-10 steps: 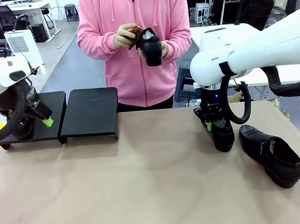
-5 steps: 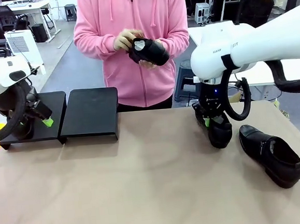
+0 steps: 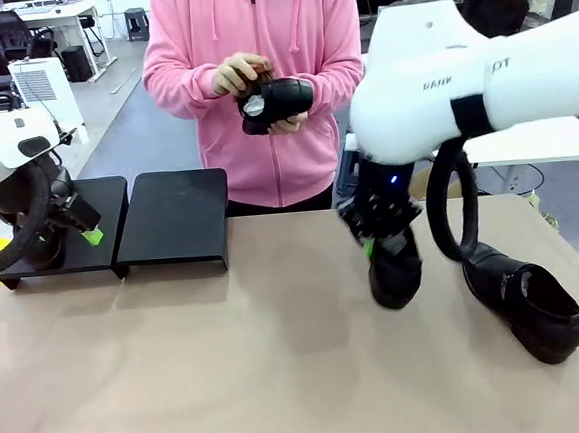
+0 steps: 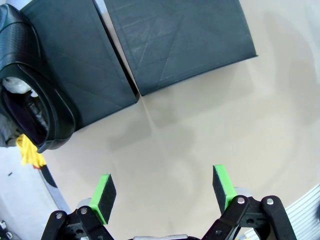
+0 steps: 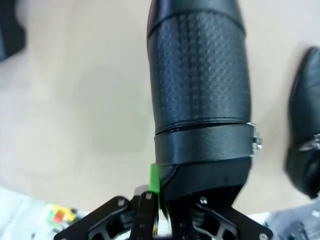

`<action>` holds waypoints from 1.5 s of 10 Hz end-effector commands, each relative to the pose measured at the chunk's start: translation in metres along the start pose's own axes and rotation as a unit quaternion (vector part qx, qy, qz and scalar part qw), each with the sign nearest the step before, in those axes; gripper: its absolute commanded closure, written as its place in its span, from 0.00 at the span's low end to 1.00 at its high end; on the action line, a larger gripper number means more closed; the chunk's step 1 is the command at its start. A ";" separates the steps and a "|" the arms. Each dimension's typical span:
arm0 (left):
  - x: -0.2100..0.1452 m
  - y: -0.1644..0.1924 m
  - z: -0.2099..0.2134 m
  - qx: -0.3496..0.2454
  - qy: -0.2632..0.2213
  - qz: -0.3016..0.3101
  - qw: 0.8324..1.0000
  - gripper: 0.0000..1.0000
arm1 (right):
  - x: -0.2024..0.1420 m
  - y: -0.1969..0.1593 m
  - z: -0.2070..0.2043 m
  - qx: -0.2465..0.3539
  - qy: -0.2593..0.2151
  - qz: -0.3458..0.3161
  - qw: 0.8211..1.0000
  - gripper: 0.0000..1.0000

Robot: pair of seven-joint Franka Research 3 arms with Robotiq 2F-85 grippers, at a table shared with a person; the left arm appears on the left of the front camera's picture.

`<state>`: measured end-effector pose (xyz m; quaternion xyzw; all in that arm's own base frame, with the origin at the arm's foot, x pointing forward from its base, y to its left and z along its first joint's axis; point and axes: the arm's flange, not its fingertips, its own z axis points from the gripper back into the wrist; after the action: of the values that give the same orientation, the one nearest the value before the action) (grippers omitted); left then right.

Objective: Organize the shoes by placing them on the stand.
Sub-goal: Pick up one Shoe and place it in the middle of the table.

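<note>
Right tool [image 5: 165, 189] is clamped narrow on the side rim of a shoe [image 5: 200, 95], one pad outside the collar, and the shoe hangs roughly level, seemingly clear of the surface [image 3: 282, 378]. Glossy leather, so I judge it slippery on the flanks. The heel counter and sole look stiff, and that rim is the sound place to pinch. Held by one side, it may swing, and it looks moderately heavy. Just beside it a second shoe [image 3: 525, 300] stands on its sole on the surface, opening upward. Farther left, my left tool [image 4: 164, 192] stands wide and empty by the stand [image 4: 180, 40], with another shoe [image 4: 35, 107] on its outer panel. Beyond, the person's hands [image 3: 241, 73] hold a fourth shoe [image 3: 278, 101].
</note>
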<state>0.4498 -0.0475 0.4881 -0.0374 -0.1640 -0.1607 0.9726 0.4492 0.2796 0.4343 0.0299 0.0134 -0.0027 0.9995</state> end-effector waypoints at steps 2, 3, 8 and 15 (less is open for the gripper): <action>-0.002 0.001 -0.001 0.001 -0.006 0.003 1.000 0.00 | -0.024 0.061 -0.046 0.008 0.008 0.041 0.999 1.00; -0.002 0.001 -0.001 0.001 -0.006 0.003 1.000 0.00 | -0.026 0.078 -0.054 0.021 0.005 0.041 0.999 1.00; -0.002 0.001 -0.001 0.001 -0.006 0.003 1.000 0.00 | -0.019 0.105 -0.077 0.044 0.004 -0.022 0.999 0.97; -0.002 0.001 -0.001 0.001 -0.006 0.003 1.000 0.00 | -0.030 0.078 -0.035 0.089 0.019 -0.023 0.996 0.00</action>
<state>0.4498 -0.0477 0.4879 -0.0373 -0.1641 -0.1608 0.9725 0.4315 0.3791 0.3905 0.1019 0.0320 -0.0298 0.9938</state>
